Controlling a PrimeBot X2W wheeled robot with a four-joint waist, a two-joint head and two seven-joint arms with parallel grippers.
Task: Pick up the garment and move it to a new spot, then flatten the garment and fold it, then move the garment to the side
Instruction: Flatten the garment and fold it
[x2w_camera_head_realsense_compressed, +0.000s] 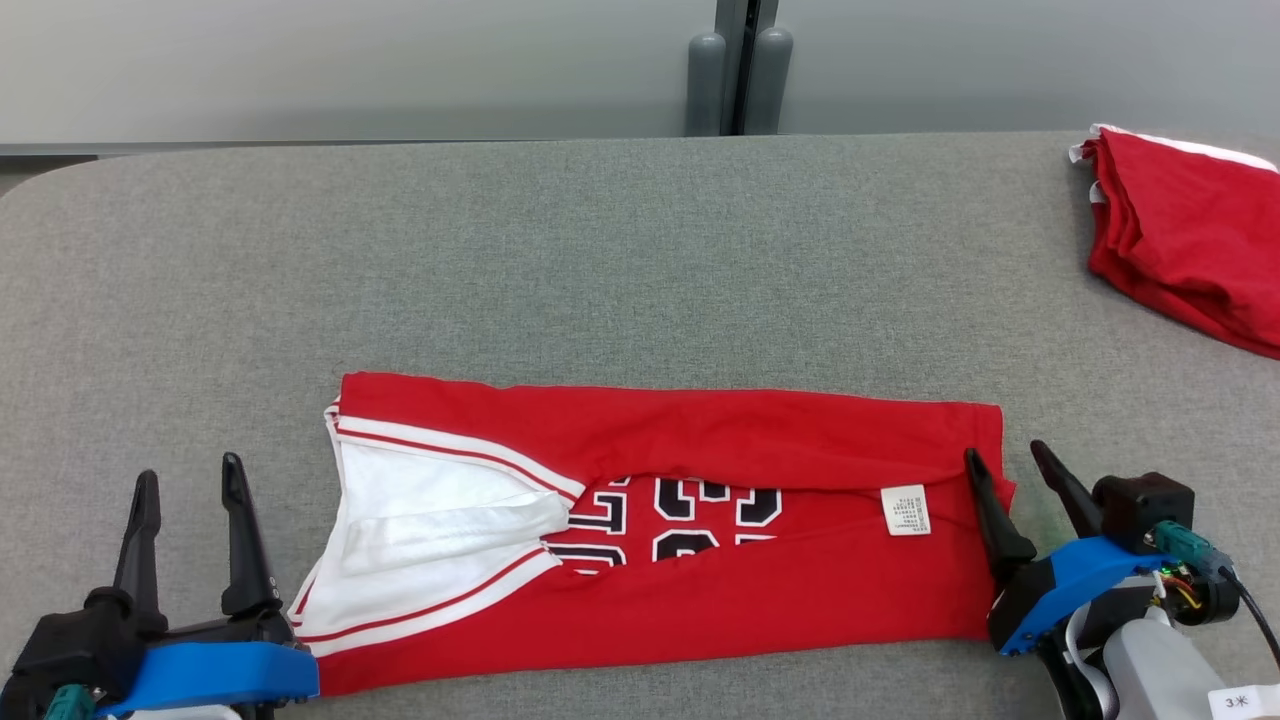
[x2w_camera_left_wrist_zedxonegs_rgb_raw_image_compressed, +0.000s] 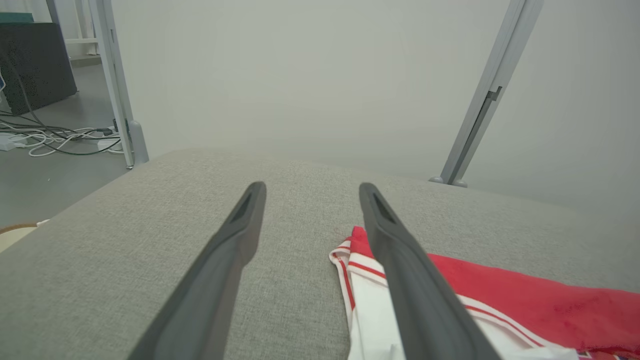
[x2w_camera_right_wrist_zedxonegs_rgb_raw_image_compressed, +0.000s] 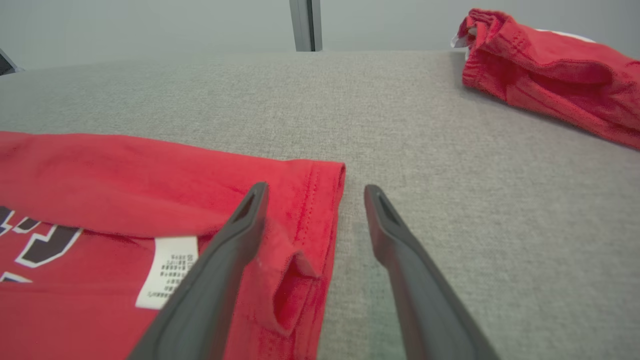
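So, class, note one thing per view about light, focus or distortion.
Head view: even, soft light, the garment crisp, hardly any shadow. Left wrist view: wide-angle stretch makes the left fingers loom and the frame post lean. Right wrist view: care label print too soft to read.

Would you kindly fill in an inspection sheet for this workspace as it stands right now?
Surface: grey fabric-covered table.
Job's things: red garment lies near the front edge, folded lengthwise, white neck panel at the left end, care label showing.
Clutter: folded red cloth at the far right.
Grippers: left gripper open beside the garment's left end, holding nothing; right gripper open, one finger over the right hem, the other over table.
Cables: wires at the right wrist; cables on the floor.
Surroundings: pale wall panels, grey posts.
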